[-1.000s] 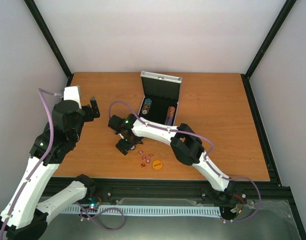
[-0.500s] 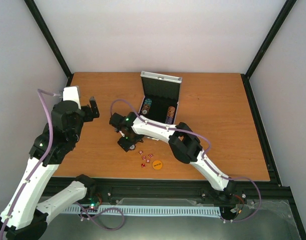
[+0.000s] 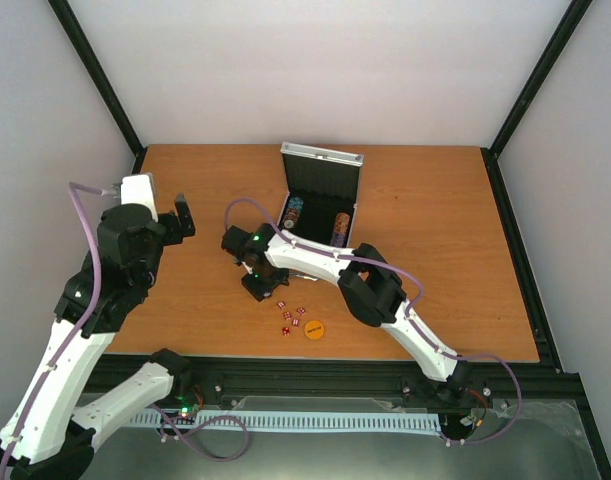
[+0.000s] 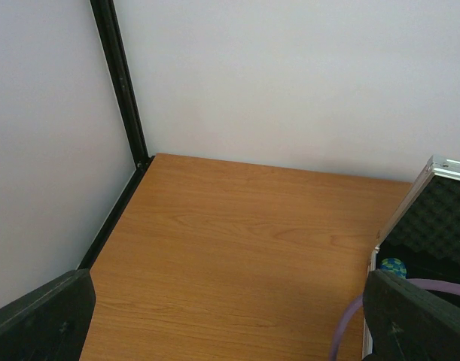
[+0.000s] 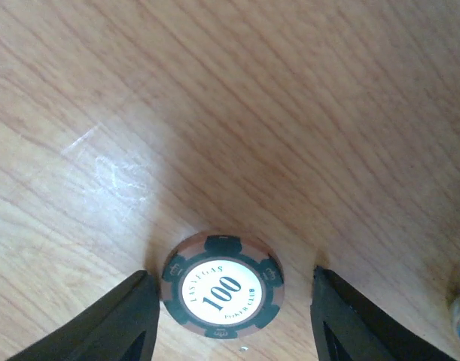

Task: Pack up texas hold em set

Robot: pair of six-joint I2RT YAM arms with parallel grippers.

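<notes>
The silver case [image 3: 322, 154] of the texas hold em set stands open at the table's back middle, with rows of striped poker chips [image 3: 338, 231] in its black lining. One brown and dark-green "100" chip [image 5: 222, 284] lies flat on the wood. My right gripper [image 5: 233, 283] is down over it, open, with one finger on each side; the left finger is almost at its rim and the right finger stands apart. Tiny red dice [image 3: 293, 317] and an orange disc [image 3: 314, 328] lie just in front of my right gripper [image 3: 265, 286]. My left gripper [image 3: 181, 216] hangs open and empty at the left.
The left wrist view shows bare wood, the back left corner post [image 4: 121, 83] and the case's edge [image 4: 443, 167] at the right, with a purple cable [image 4: 348, 328] crossing in front. White walls close the table on three sides.
My right gripper has sunk towards the table and its jaws have narrowed around the chip. The left arm has drifted slightly left.
</notes>
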